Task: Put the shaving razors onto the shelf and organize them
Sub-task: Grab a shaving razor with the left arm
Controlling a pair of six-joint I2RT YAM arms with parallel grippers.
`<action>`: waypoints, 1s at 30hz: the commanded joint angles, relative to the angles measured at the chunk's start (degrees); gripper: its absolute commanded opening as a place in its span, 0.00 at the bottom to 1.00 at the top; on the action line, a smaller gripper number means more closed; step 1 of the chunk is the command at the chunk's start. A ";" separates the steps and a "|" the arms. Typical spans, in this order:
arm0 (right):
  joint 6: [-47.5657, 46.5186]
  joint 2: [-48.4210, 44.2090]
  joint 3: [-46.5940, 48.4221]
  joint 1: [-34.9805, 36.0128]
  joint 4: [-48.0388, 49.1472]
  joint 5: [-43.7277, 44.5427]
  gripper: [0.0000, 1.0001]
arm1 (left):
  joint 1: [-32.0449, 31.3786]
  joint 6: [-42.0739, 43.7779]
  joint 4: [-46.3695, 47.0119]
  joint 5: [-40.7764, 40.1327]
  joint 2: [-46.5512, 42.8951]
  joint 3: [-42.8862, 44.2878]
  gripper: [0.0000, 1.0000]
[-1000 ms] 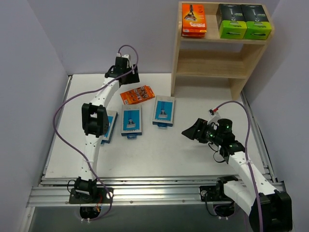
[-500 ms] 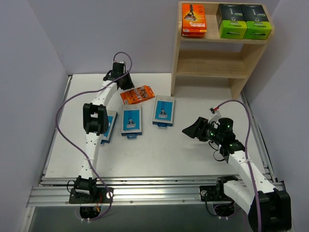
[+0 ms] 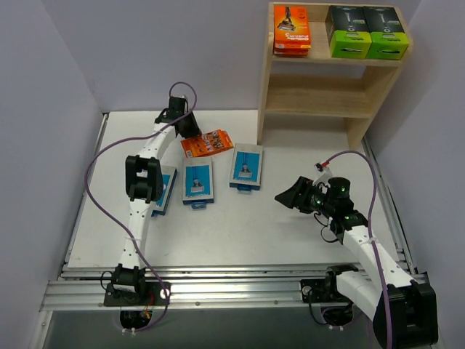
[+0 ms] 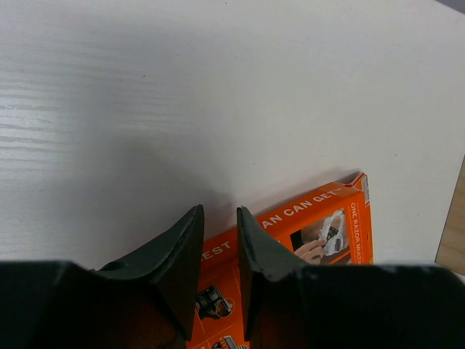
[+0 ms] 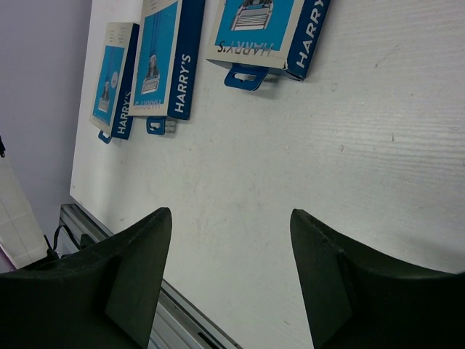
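Observation:
One orange razor pack [image 3: 207, 142] lies on the white table, left of the wooden shelf [image 3: 320, 98]. My left gripper [image 3: 190, 131] is down at its left end. In the left wrist view the jaws [image 4: 219, 209] stand close together, part open over the orange pack [image 4: 312, 225], whose face shows in the narrow gap. Three light-blue packs lie in a row [image 3: 245, 167] [image 3: 197, 182] [image 3: 166, 190]. My right gripper [image 3: 285, 196] hovers open right of them, with only bare table between its fingers [image 5: 229, 212]. The blue packs [image 5: 254, 29] [image 5: 163, 58] [image 5: 112, 80] lie ahead of it.
The shelf's top tier carries stacked orange packs [image 3: 291, 30] and two black boxes with green ends [image 3: 349, 33] [image 3: 385, 33]. Its lower tier [image 3: 312, 109] shows bare wood. A shelf side panel [image 4: 454, 218] stands just right of the orange pack.
My left gripper dropped from above the table's back to the orange pack's left end and its jaws closed from wide to narrow. The right gripper narrowed slightly and barely moved.

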 commanded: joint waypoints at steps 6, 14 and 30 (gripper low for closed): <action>-1.09 0.10 0.27 -0.52 1.49 -0.01 0.60 | -1.85 2.72 -1.43 4.67 -0.13 -0.66 0.32; -1.44 -2.71 0.71 -0.52 -1.76 1.48 0.59 | -5.45 7.03 0.14 5.54 -6.71 -14.42 0.30; 1.81 -10.45 1.94 1.06 -8.26 10.53 0.60 | -13.18 8.27 11.22 8.27 -20.52 -41.96 0.25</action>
